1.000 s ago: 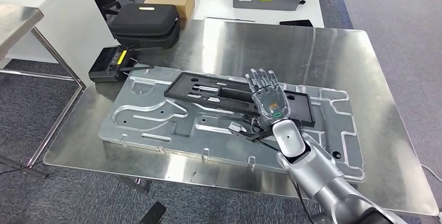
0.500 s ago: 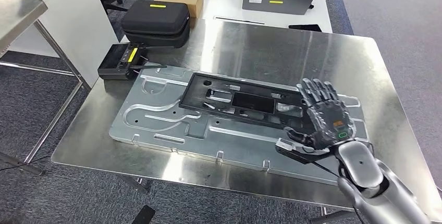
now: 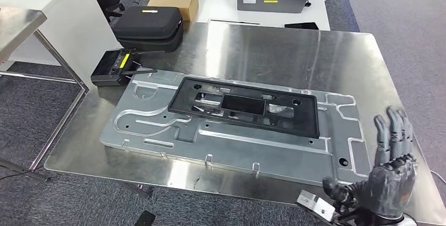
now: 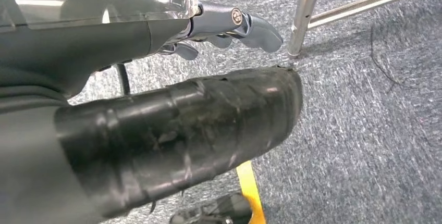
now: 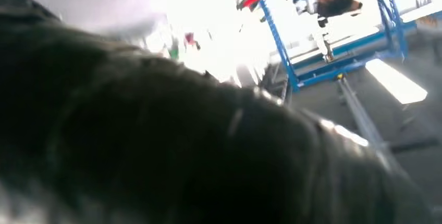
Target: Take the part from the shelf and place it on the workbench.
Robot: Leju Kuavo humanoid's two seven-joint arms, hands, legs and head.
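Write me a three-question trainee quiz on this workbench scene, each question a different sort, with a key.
1. True or false: the black frame lies on the large metal plate.
2. Multiple choice: what sits beside the workbench's far left corner, behind the handheld controller? A) a black zip case B) a red toolbox C) a coil of hose
3. Fill in: the right hand is near the workbench's near right ____.

Key
1. True; the frame rests on the plate.
2. A; the black zip case stands there.
3. Corner; the hand holds nothing, fingers apart.
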